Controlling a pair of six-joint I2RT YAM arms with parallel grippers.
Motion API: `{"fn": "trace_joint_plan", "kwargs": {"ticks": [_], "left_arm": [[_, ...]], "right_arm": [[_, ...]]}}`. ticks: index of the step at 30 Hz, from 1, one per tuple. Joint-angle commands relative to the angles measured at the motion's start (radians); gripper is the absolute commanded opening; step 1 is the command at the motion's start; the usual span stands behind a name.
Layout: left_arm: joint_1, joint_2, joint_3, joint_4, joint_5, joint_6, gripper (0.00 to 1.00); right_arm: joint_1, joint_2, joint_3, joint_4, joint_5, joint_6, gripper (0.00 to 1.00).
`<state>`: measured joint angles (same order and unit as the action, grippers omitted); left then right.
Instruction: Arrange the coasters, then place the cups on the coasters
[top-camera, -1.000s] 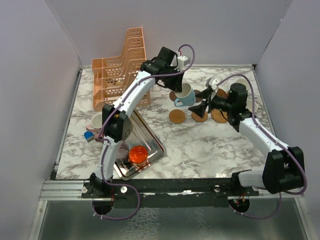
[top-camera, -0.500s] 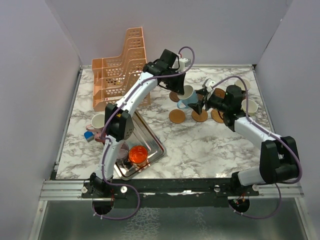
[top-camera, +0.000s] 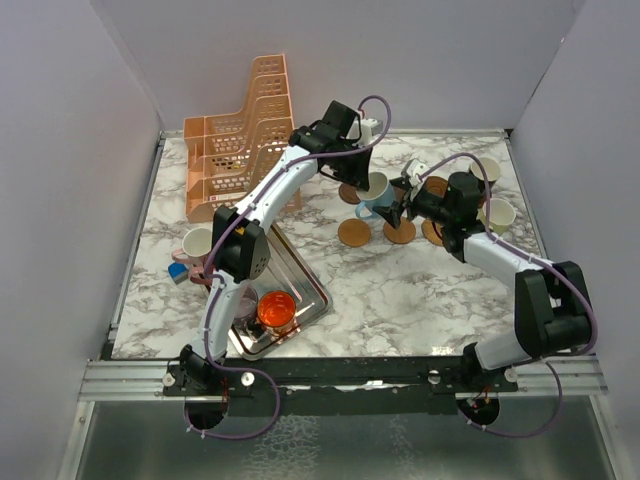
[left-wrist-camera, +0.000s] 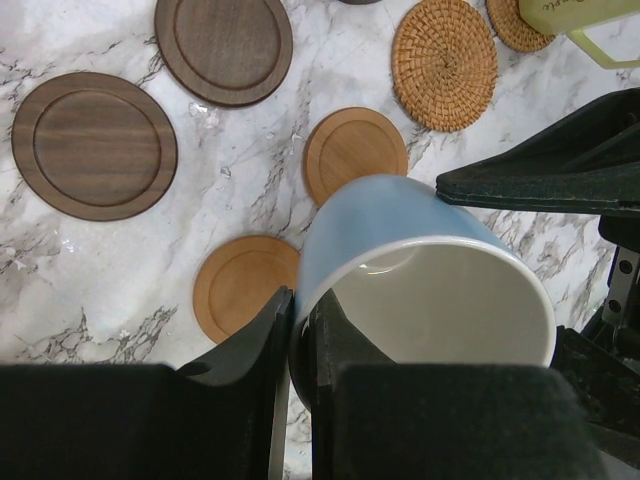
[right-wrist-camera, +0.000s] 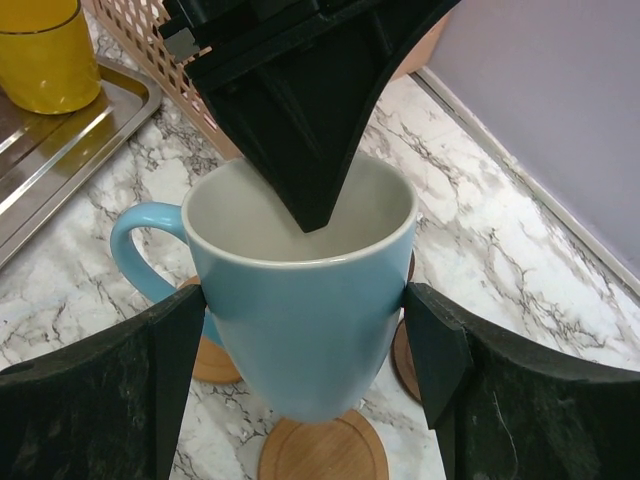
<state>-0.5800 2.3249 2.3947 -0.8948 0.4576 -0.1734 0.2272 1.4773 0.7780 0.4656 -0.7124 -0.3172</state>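
My left gripper (left-wrist-camera: 300, 300) is shut on the rim of the light blue cup (left-wrist-camera: 420, 270), one finger inside and one outside, and holds it in the air. The cup (right-wrist-camera: 300, 310) hangs just above a tan coaster (right-wrist-camera: 325, 452). My right gripper (right-wrist-camera: 305, 298) is open and straddles the cup's body, with a finger close against each side. In the top view the cup (top-camera: 374, 190) hangs between both grippers, over the tan coasters (top-camera: 354, 232) (top-camera: 399, 232). Two dark walnut coasters (left-wrist-camera: 92, 145) (left-wrist-camera: 224, 45) lie further back, and a woven one (left-wrist-camera: 444, 62) lies to the right of the tan ones.
An orange plastic rack (top-camera: 240, 140) stands at the back left. A silver tray (top-camera: 310, 285) near the left arm's base carries the orange cup (top-camera: 277, 308); the yellow cup (right-wrist-camera: 40, 50) also sits on it. White cups (top-camera: 500, 212) (top-camera: 487, 168) stand at the right, others (top-camera: 195, 242) at the left edge.
My right arm has swung left and forward until its open fingers came round the blue cup. The left gripper, still holding the cup, shifted slightly right.
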Motion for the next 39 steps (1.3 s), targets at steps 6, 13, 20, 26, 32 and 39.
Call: {"fn": "trace_joint_plan", "kwargs": {"ticks": [6, 13, 20, 26, 32, 39], "left_arm": [[-0.063, -0.039, 0.034, 0.079, 0.147, -0.037, 0.0], [-0.063, -0.059, 0.016, 0.087, 0.129, -0.027, 0.0], [-0.063, -0.077, 0.003, 0.094, 0.154, -0.028, 0.0], [-0.063, -0.082, -0.006, 0.098, 0.162, -0.025, 0.0], [-0.063, -0.085, -0.011, 0.099, 0.131, -0.02, 0.0], [-0.052, -0.094, -0.025, 0.099, 0.039, -0.006, 0.0]], "right_arm": [[0.024, 0.046, -0.012, 0.027, -0.092, 0.005, 0.85], [0.024, 0.007, 0.004, -0.027, -0.053, -0.013, 0.85], [0.024, 0.044, 0.017, -0.025, -0.062, 0.013, 0.88], [0.024, 0.073, 0.041, -0.033, -0.068, 0.041, 0.99], [0.024, 0.054, 0.014, -0.005, -0.026, 0.031, 0.94], [0.023, 0.004, 0.027, -0.07, 0.057, -0.006, 1.0]]}}
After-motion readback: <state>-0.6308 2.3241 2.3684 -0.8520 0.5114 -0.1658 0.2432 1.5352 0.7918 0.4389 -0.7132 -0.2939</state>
